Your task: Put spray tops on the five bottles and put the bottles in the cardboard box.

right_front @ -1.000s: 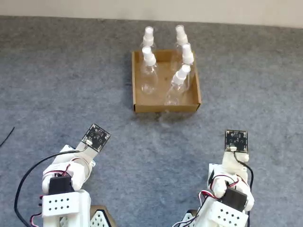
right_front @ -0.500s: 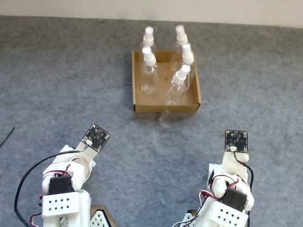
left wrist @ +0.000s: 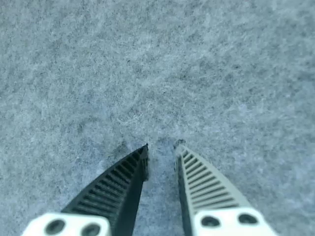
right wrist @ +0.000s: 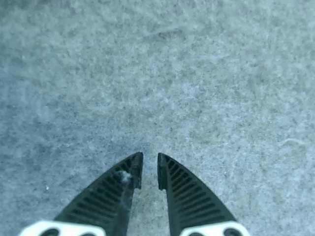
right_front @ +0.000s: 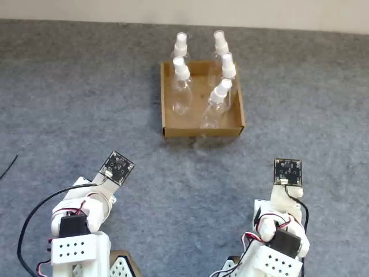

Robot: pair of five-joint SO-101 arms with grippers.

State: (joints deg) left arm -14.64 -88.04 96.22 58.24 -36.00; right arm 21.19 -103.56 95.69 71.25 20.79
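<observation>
The cardboard box (right_front: 167, 124) lies open at the far middle of the grey carpet. Three clear bottles with white spray tops stand inside it: one on the left (right_front: 181, 92), one at the right rear (right_front: 228, 68) and one leaning at the front right (right_front: 214, 107). Two more capped bottles (right_front: 180, 45) (right_front: 219, 42) stand at the box's far edge; I cannot tell if they are inside it. My left gripper (left wrist: 161, 146) hangs over bare carpet with only a narrow slit between its fingers. My right gripper (right wrist: 150, 155) is likewise shut and holds nothing.
Both arms are folded back at the near edge, the left arm (right_front: 86, 213) and the right arm (right_front: 282, 225), far from the box. A thin black cable (right_front: 7, 166) lies at the left border. Grey carpet (right_front: 69, 104) surrounds the box.
</observation>
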